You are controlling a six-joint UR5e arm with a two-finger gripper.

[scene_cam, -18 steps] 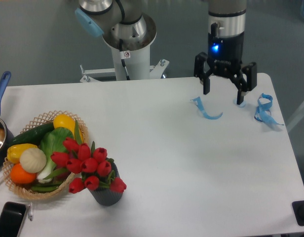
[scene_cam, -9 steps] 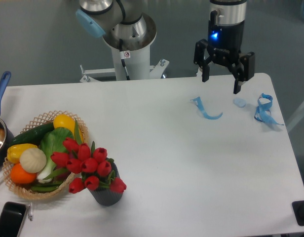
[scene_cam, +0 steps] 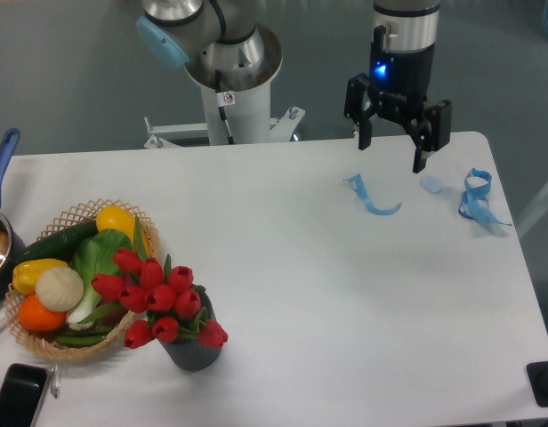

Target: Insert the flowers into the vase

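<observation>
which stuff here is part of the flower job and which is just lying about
Job:
- flowers, standing in the vase
- vase
- tool, open, above the table's far side

Lying about:
- wicker basket of vegetables
- blue ribbon
- second blue ribbon
- phone
- pot

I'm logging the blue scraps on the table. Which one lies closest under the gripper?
The small pale blue scrap, just below the gripper's right-side finger. The curled blue strip sits lower left; the knotted blue ribbon is farther right.
</observation>
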